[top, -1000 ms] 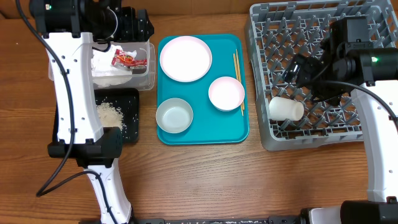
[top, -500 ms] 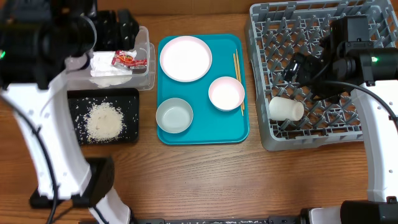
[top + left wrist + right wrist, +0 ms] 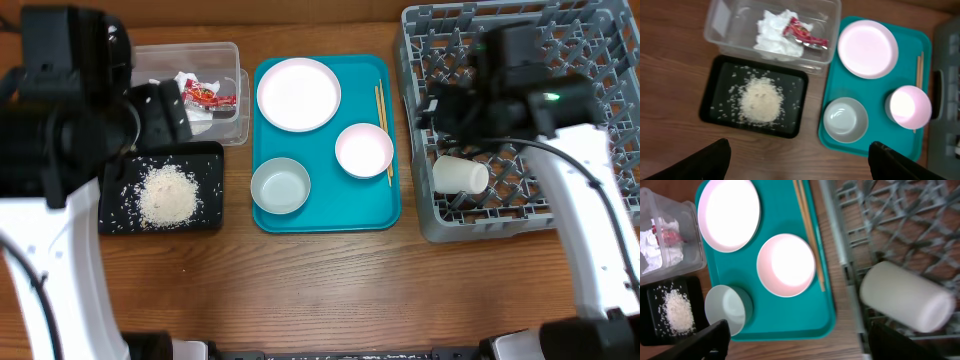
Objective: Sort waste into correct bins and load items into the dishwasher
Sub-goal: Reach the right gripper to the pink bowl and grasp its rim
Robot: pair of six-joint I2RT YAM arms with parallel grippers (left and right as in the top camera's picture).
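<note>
Wooden desk's left edge holds sorted waste, rice heap (image 3: 167, 193) in black tray (image 3: 212, 160), red wrapper (image 3: 203, 95) in clear tub (image 3: 200, 52) (left gripper (image 3: 800, 164), right gripper (image 3: 797, 344) both gape empty).

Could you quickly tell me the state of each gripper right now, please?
Left gripper: open, holding nothing.
Right gripper: open, holding nothing.
</note>
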